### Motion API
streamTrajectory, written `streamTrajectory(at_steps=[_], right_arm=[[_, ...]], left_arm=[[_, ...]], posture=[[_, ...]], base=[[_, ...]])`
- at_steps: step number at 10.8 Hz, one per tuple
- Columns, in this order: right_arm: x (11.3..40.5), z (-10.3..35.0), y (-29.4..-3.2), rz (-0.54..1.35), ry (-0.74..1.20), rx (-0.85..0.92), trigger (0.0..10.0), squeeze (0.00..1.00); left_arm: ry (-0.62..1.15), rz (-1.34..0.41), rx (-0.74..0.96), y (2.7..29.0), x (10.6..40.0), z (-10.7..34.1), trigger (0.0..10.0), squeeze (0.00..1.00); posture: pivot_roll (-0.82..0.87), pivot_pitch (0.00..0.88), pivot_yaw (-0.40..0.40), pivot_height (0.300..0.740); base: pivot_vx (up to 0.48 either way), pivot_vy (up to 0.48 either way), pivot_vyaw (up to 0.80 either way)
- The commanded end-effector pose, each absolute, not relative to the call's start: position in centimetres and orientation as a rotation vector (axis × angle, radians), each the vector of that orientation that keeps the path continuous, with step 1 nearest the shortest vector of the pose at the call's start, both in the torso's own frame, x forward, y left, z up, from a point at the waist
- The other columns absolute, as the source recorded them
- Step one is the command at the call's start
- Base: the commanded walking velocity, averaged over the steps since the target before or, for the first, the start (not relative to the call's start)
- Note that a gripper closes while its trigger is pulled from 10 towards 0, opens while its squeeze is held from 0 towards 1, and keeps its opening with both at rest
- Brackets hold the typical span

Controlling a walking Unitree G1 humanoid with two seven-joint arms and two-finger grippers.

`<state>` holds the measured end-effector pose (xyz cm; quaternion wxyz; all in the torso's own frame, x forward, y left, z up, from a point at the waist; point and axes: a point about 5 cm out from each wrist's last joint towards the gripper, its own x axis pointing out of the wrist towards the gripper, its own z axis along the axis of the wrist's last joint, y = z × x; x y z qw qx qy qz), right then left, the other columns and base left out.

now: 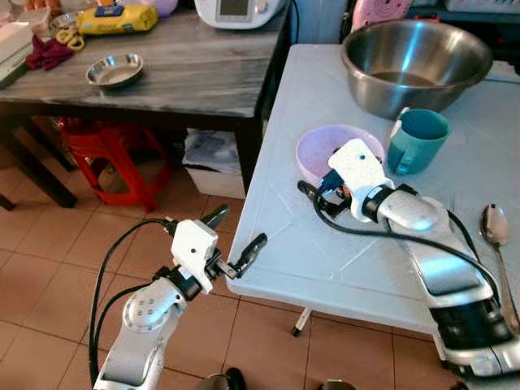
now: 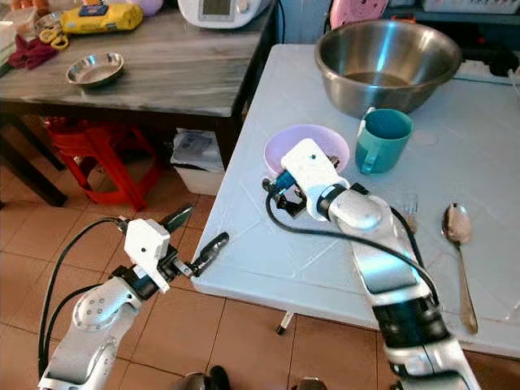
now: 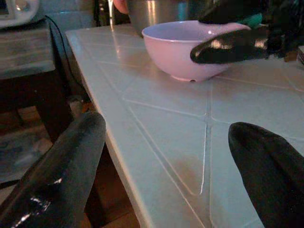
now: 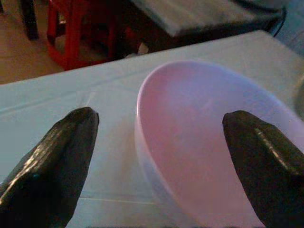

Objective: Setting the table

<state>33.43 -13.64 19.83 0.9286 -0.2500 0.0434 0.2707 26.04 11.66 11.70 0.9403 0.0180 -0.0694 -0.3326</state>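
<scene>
While the pink bowl (image 4: 204, 142) sits near the white counter's (image 1: 309, 252) left edge beside the teal mug (image 1: 416, 140), the right tool (image 4: 161, 156), fingers spread, should straddle its rim squarely before pinching; the left tool (image 1: 236, 244) waits spread off the edge.

Against the wall, a dark grey wooden side table (image 1: 187, 73) carrying a small shallow steel dish (image 1: 114, 70), a yellow packet (image 1: 116, 18), a crumpled dark red cloth (image 1: 46, 53) and a white kitchen appliance (image 1: 237, 11). Beneath, on terracotta floor tiles (image 1: 57, 244), a red plastic stool (image 1: 110, 154).
</scene>
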Motion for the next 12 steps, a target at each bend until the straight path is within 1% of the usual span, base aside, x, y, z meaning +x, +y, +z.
streamTrajectory(at_steps=[1, 3, 4, 10, 12], right_arm=[[33.7, 19.8, -13.5, 0.562, 0.109, -0.498, 10.0, 0.0], [34.2, 19.0, -13.5, 0.597, 0.143, -0.51, 10.0, 0.0], [34.7, 18.8, -13.8, 0.594, 0.153, -0.54, 0.0, 0.0], [35.3, 18.7, -14.6, 0.616, 0.156, -0.712, 0.0, 0.0], [35.3, 18.4, -15.1, 0.619, 0.165, -0.743, 0.0, 0.0]], left_arm=[[-0.145, -0.667, 0.053, 12.1, 25.9, 11.7, 10.0, 0.0], [-0.141, -0.668, 0.051, 12.1, 25.9, 11.7, 10.0, 0.0], [-0.139, -0.671, 0.051, 12.1, 25.9, 11.7, 10.0, 0.0], [-0.131, -0.671, 0.048, 11.7, 25.9, 11.5, 10.0, 0.0], [-0.131, -0.667, 0.05, 11.7, 25.9, 11.5, 10.0, 0.0]], posture=[[-0.15, 0.171, 0.087, 0.74], [-0.15, 0.169, 0.091, 0.74], [-0.15, 0.17, 0.094, 0.74], [-0.15, 0.169, 0.089, 0.74], [-0.15, 0.17, 0.089, 0.74]], base=[[0.0, 0.0, 0.0], [0.0, 0.0, 0.0], [0.0, 0.0, 0.0], [0.0, 0.0, 0.0], [0.0, 0.0, 0.0]])
